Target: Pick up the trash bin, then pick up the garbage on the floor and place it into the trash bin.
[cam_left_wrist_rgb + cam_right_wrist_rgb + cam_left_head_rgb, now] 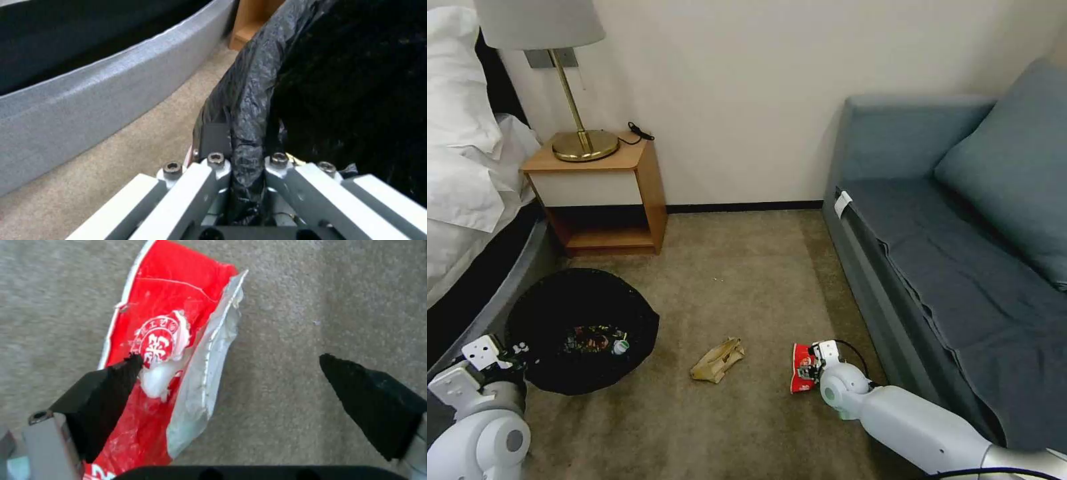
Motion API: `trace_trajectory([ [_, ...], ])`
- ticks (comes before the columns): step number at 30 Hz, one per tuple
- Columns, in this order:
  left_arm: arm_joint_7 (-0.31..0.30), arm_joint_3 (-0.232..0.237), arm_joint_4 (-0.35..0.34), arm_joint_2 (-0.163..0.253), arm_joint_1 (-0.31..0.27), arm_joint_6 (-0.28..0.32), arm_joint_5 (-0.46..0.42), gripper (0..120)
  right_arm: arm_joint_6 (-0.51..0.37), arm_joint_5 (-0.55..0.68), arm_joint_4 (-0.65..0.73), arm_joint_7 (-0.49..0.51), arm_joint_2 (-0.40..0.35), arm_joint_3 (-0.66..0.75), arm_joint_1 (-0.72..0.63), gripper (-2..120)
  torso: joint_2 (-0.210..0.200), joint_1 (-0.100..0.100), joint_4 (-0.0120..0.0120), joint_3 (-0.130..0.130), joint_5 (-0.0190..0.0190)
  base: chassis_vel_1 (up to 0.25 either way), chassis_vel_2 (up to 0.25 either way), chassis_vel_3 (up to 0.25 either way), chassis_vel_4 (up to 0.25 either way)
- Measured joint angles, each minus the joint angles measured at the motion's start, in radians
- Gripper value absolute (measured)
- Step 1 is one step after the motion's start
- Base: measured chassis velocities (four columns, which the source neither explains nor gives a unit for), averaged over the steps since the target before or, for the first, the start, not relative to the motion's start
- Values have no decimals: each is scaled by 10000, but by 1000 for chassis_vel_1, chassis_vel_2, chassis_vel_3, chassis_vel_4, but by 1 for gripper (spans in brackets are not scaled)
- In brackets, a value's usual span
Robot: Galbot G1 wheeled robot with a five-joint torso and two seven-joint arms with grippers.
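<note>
Light: soft, even, indoor; faint shadows on the carpet (pixel 747 280).
Focus: both wrist views blurred close up.

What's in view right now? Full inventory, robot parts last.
trash bin: 1, black bag over rim, on floor by the bed, litter inside
red-white wrapper: 1, on carpet near the sofa
crumpled tan paper: 1, on carpet between bin and wrapper
nightstand: 1, wood, against the wall
lamp: 1, brass base, pale shade, on nightstand
bed: 1, white linen, left of the robot
sofa: 1, blue-grey, right of the robot
left tool: shut on the bin's bagged rim
right tool: open, low over the wrapper, one finger over it
</note>
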Motion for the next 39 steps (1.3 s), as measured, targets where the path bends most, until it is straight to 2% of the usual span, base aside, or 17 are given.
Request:
trace_trajectory([
  [11, 1, 32, 57, -20, -23, -7, 102, 3, 172, -223, -256, -134, 139, 126, -116, 98, 0, 0, 0, 0, 0, 0, 0, 0, 0],
  [13, 1, 43, 63, -21, -33, -10, 109, 3, 212, -245, -211, -158, 139, 128, -148, 89, 0, 0, 0, 0, 0, 0, 0, 0, 0],
  [15, 1, 43, 66, -23, -37, -11, 114, 3, 232, -252, -191, -171, 136, 126, -157, 86, 0, 0, 1, 0, 0, 0, 0, 0, 0],
  [19, -1, 40, 96, -23, -42, -31, 156, 3, 304, -257, -46, -209, 82, 91, -177, 67, 0, 0, 1, -1, 0, 0, 0, 0, 0],
  [22, -1, 40, 96, -23, -42, -31, 156, 3, 304, -257, -46, -209, 82, 91, -177, 67, 0, 0, 1, -1, 0, 0, 0, 0, 0],
  [23, -1, 23, 101, -21, -44, -36, 163, 3, 331, -257, 53, -210, 48, 71, -181, 56, 0, 0, 0, 0, 0, 0, 0, 0, 0],
  [24, -1, 20, 102, -21, -45, -37, 165, 3, 351, -256, 106, -209, 33, 65, -181, 50, 0, 0, 1, 0, 0, 0, 0, 0, 0],
  [26, -1, 20, 101, -21, -44, -37, 166, 3, 360, -255, 146, -209, 22, 61, -181, 46, 0, -1, 1, 0, 0, 0, 0, 0, 0],
  [29, -1, 20, 102, -21, -44, -47, 167, 3, 400, -251, 300, -221, -26, 51, -199, 31, 0, 0, 0, 0, 0, 0, 0, 0, 0],
  [31, -2, 20, 102, -21, -44, -48, 168, 3, 411, -250, 335, -222, -36, 50, -207, 28, 0, -1, 0, 0, 0, 0, 0, 0, 0],
  [35, -3, 20, 107, -23, -46, -51, 169, 3, 481, -240, 541, -216, -92, 51, -228, 10, 0, -1, 0, 0, 0, 0, 0, 0, 0],
  [39, -6, 37, 110, -38, -48, -51, 174, 3, 538, -157, 825, -211, -171, 69, -232, 0, 0, 0, 0, 0, 0, 0, 0, 0, 0],
])
